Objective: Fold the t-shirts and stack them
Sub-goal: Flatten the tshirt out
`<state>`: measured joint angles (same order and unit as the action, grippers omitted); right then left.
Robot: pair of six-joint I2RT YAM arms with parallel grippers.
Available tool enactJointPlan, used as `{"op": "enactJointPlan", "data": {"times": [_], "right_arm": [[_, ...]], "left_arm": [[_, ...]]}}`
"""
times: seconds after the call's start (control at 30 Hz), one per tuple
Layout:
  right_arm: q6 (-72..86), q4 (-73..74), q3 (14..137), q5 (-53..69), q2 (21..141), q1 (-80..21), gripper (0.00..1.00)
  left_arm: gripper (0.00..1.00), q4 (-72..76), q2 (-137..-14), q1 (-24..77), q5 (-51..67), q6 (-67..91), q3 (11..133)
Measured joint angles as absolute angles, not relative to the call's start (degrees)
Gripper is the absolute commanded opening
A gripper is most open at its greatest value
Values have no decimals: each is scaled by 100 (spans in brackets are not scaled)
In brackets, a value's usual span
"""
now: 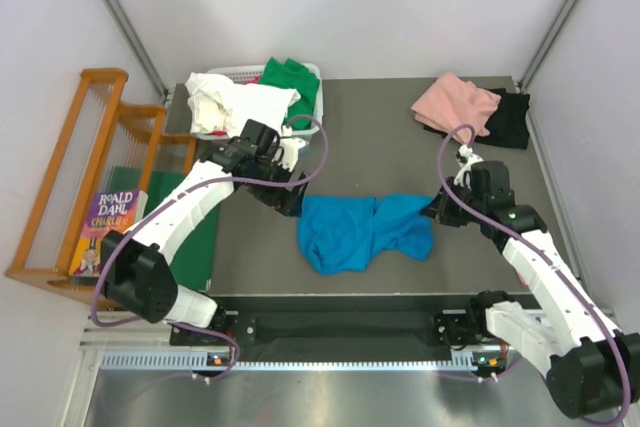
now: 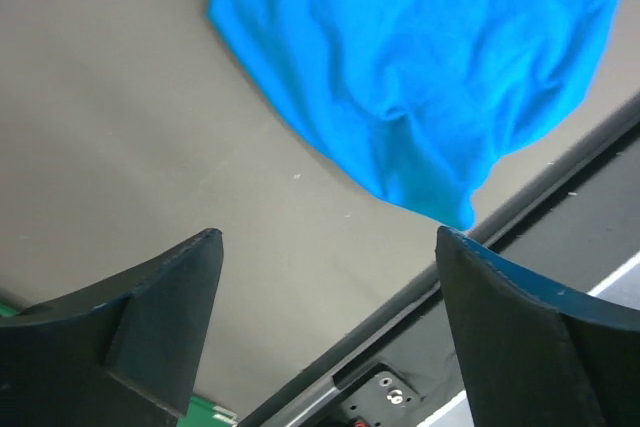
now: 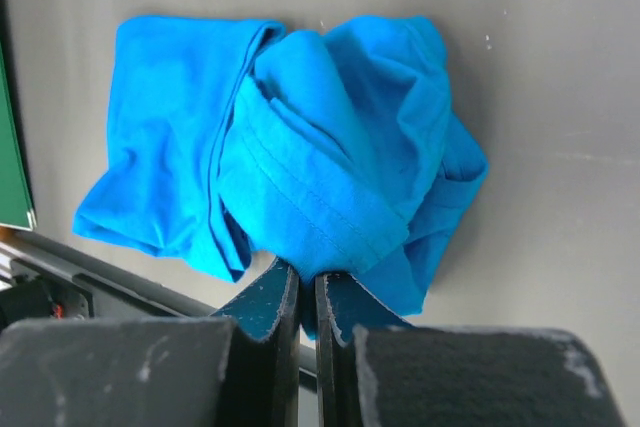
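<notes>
Near the front edge of the flat dark grey table, about in the middle, lies the bright blue cloth t-shirt. It is bunched and wrinkled, with one part flopped over another (not a tidy fold yet). The right gripper is at the shirt's right side. Its two fingers are pressed tight together, with a bit of the blue hem pinched at their tips. The left gripper hangs just left of the shirt, above bare table. Its fingers are spread wide and hold nothing.

At the far right corner a soft pink t-shirt rests partly on a black t-shirt. That looks like the start of the pile, though I cannot tell how neatly they are folded. At the far left, a white plastic basket holds a crumpled white t-shirt, a green t-shirt and something red.

So I think the job is not yet halfway. Two shirts seem put away, the blue one is being worked on, and at least three more wait in the basket. The blue one needs to be pulled flat, folded and carried over to the pile.

Left of the table are a flat dark green board, a wooden rack and a paperback book.
</notes>
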<state>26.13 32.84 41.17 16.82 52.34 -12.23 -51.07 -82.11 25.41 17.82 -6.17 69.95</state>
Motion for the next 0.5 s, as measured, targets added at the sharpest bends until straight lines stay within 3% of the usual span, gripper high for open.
{"op": "enactJointPlan", "data": {"times": [0.2,0.5], "right_arm": [[2561,3352,3966,1702,5260,-1225,0],[2727,3118,3863,1721,5583,-1372,0]], "left_arm": [[87,-5299,-8534,3341,1909,-591,7472],[87,-5207,-10130,5107,1662,-401,8256]]}}
